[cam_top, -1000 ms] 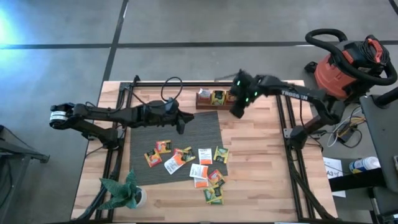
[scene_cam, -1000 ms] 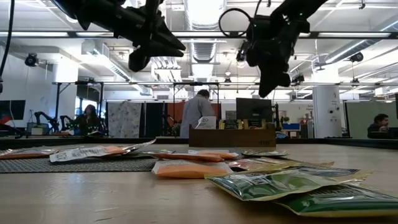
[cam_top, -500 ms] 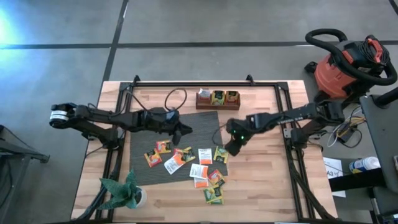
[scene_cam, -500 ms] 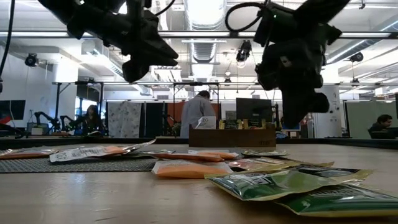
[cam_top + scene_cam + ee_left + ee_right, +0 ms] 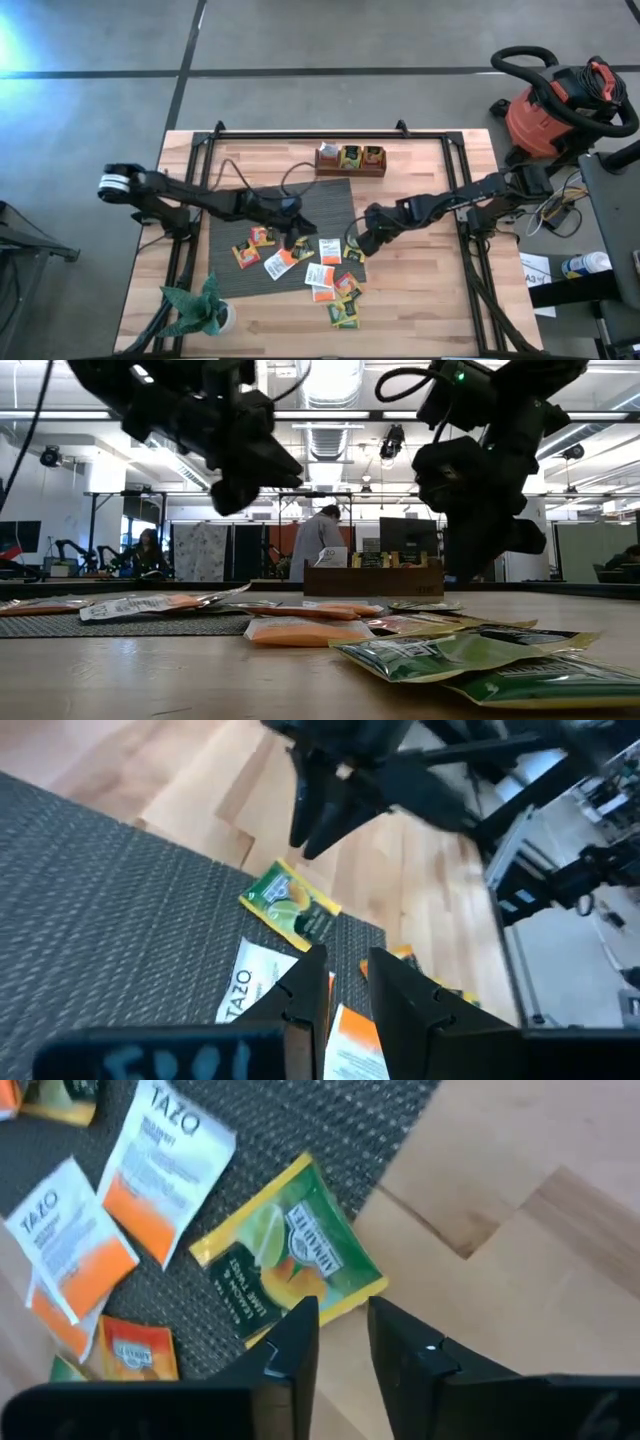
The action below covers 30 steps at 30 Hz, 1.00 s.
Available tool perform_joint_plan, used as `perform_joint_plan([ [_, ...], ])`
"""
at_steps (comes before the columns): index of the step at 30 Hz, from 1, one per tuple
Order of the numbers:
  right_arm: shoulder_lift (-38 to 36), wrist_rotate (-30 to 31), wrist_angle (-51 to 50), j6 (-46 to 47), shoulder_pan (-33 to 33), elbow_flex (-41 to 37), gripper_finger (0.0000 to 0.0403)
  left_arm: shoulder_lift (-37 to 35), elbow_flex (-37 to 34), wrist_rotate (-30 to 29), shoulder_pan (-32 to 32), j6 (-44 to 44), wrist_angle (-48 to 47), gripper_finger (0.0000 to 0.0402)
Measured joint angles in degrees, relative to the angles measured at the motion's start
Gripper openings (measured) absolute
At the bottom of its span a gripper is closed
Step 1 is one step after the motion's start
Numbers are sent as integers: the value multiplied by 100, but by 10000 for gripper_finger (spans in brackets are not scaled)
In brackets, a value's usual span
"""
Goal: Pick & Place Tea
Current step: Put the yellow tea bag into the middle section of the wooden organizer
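Observation:
Several small tea packets, green, orange and white, lie flat on the near half of the grey mat (image 5: 235, 215) and on the wood just in front of it. My left gripper (image 5: 295, 236) hovers open by a narrow gap over a white-and-orange packet (image 5: 268, 988), (image 5: 282, 262). My right gripper (image 5: 358, 243) hovers, also narrowly open, above the green lemon packet (image 5: 288, 1252), (image 5: 355, 250) at the mat's right edge. In the low view both grippers, the left (image 5: 228, 500) and the right (image 5: 480, 555), hang above the packets (image 5: 300, 630). The left wrist view shows the right gripper (image 5: 318, 815) beyond the green packet (image 5: 292, 906).
A wooden box (image 5: 350, 160) with packets in it stands at the table's far edge beyond the mat. A small potted plant (image 5: 200, 308) sits at the near left corner. A red shop vacuum (image 5: 560, 100) stands off the table's right side. Bare wood (image 5: 420, 290) lies to the mat's right.
My right gripper has swung from above the wooden box toward the near edge and down, stopping over the green packet at the mat's right edge. My left gripper has moved toward the near edge, lowering over the packets. No packet has moved.

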Motion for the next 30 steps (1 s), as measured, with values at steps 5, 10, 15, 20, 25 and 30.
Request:
perform_joint_plan([
  [5,-23,3,-9,-44,423,-2,110,898,646,-42,-101,-60,-16,69],
  [10,-22,277,-45,114,1021,-11,116,1443,1335,63,-118,-163,-176,69],
  [15,-4,798,-37,703,1466,-35,116,1570,1980,51,-116,211,-647,69],
  [20,-5,1091,-36,1322,1683,-42,116,1577,2226,-138,-96,745,-1055,69],
  [25,-7,1087,-57,2240,1720,-121,116,1554,2228,-286,-92,699,-1126,69],
  [30,-7,880,90,2917,1726,-289,116,1613,2228,-306,-89,954,-1118,69],
])
